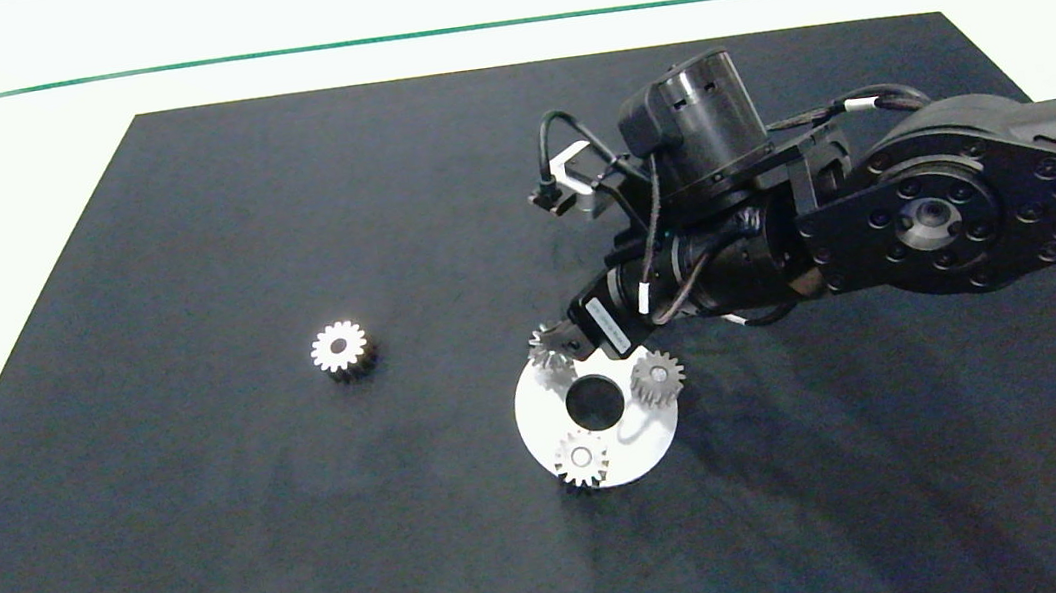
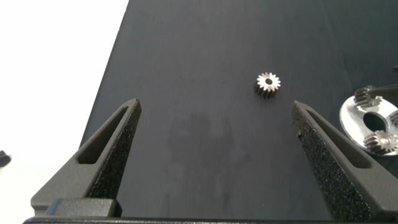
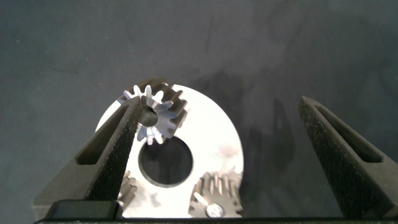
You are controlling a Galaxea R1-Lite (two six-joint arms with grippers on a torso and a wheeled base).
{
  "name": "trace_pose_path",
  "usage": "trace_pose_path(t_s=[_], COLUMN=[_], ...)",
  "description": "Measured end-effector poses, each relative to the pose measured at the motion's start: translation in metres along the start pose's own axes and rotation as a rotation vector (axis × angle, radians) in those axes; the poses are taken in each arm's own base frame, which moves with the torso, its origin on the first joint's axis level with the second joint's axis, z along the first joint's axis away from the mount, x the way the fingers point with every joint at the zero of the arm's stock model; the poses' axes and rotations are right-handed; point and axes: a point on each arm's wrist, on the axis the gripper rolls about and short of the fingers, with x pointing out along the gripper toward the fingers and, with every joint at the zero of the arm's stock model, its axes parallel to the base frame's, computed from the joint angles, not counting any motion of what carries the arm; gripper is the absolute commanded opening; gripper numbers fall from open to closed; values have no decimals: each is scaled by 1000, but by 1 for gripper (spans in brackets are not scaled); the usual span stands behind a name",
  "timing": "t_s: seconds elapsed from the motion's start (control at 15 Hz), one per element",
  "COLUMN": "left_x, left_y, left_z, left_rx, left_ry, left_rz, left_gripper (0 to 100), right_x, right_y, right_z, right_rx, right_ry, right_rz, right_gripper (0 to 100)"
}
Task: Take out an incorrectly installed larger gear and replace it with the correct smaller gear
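Your right pincer (image 3: 217,149) gapes wide around the larger gear (image 3: 157,115), seated at the plate's (image 1: 543,416) ten o'clock. It's rigid, heavy, slick steel: pinch across opposite teeth. The smaller gear (image 1: 342,348) waits at nine o'clock.

Head view: the right tool (image 1: 562,341) and its dark wrist cover most of the gear (image 1: 547,346) at the round plate's (image 1: 643,452) rim; only a few teeth show, so its type cannot be told.

Right wrist view: one finger (image 3: 115,152) covers part of that gear (image 3: 158,115) beside the plate's centre hole. Of two further gears (image 3: 214,194) on the plate (image 3: 211,140), one is cut off by the picture's edge and one is partly hidden by the finger.

Left wrist view: the plate (image 2: 356,119) is cut off at the edge.
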Motion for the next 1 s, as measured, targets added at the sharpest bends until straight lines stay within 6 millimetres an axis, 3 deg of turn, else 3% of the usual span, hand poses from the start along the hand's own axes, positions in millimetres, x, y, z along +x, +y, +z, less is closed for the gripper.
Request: trace_pose_path(t_s=[0.6,1.0], left_x=[-3,-3], left_y=[1,1], left_z=[-7,-11], left_rx=[1,2], left_ry=[1,9], left_rz=[0,0], left_gripper=[100,100], right_x=[5,2], right_y=[-1,-13], right_z=[-2,5], right_rx=[0,20], right_ry=[11,-17], right_rz=[-6,-45], right_gripper=[100,100])
